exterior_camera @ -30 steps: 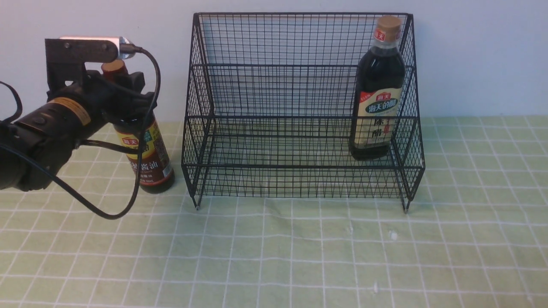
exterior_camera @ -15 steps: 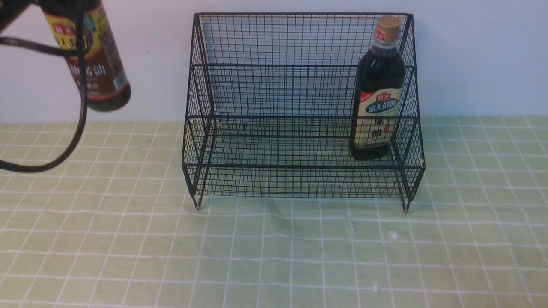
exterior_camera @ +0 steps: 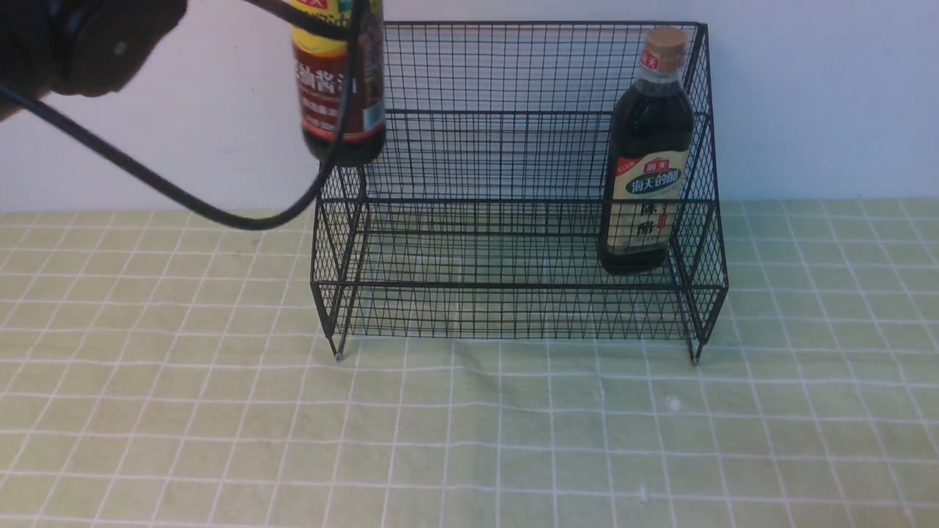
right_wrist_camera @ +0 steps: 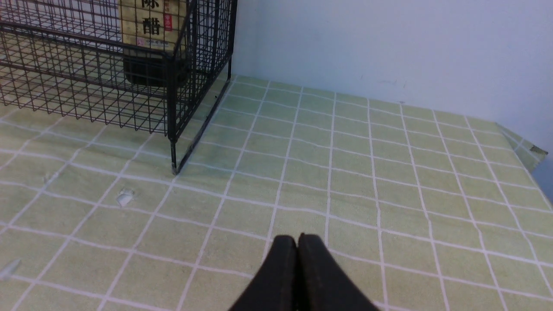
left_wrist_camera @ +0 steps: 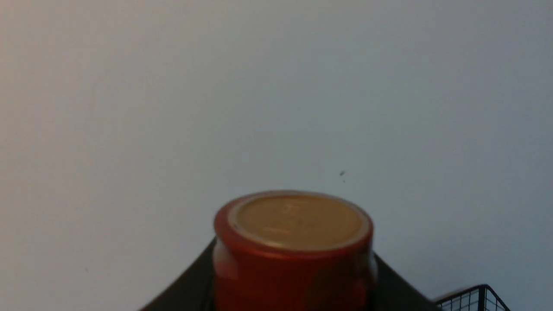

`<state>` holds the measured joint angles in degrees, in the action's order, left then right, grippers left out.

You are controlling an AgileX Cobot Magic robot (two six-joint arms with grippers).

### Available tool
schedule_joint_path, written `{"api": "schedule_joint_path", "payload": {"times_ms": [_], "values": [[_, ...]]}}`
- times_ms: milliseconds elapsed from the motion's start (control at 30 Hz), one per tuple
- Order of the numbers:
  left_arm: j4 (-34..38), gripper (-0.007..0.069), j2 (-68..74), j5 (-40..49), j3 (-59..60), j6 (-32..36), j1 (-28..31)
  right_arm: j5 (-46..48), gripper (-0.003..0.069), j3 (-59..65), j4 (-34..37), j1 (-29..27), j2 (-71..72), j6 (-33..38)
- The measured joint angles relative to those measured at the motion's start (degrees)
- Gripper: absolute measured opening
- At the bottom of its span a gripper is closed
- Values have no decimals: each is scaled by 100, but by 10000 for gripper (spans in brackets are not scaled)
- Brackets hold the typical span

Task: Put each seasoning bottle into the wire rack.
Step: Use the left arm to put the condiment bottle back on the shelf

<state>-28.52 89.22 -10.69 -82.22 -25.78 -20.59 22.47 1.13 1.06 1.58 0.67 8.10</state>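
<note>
The black wire rack (exterior_camera: 513, 147) stands at the back of the table. The larger bottle (exterior_camera: 648, 158) with tan cap and cream label stands inside its right end, and its base shows in the right wrist view (right_wrist_camera: 149, 39). The slim bottle (exterior_camera: 337, 88) hangs in the air at the rack's upper left corner, its top out of frame. In the left wrist view its red cap (left_wrist_camera: 293, 250) sits between the dark fingers of my left gripper (left_wrist_camera: 293, 280), which is shut on it. My right gripper (right_wrist_camera: 297, 242) is shut and empty above the tablecloth, right of the rack.
A green checked cloth (exterior_camera: 469, 440) covers the table, with a pale wall behind. The left arm (exterior_camera: 81, 37) and its black cable (exterior_camera: 220, 216) hang at the upper left. The table's right edge (right_wrist_camera: 522, 147) shows in the right wrist view.
My left gripper lifted the slim bottle off the table left of the rack, then carried it right to the rack's upper left corner. The larger bottle and rack have not moved.
</note>
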Motion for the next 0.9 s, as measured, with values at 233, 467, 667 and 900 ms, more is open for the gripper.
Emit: {"api": "schedule_joint_path", "payload": {"times_ms": [233,467,667,900], "values": [[-27,255,783,86,-123,-121,-39,0,-13,0,0,0,0,0],[-82,255,974,478,-117,-434,-51,0,-13,0,0,0,0,0],[-72,255,990,1249,-17,-593,-55,0,-13,0,0,0,0,0],[-70,255,1187,1538,36,-605,-222,3,-13,0,0,0,0,0]]}}
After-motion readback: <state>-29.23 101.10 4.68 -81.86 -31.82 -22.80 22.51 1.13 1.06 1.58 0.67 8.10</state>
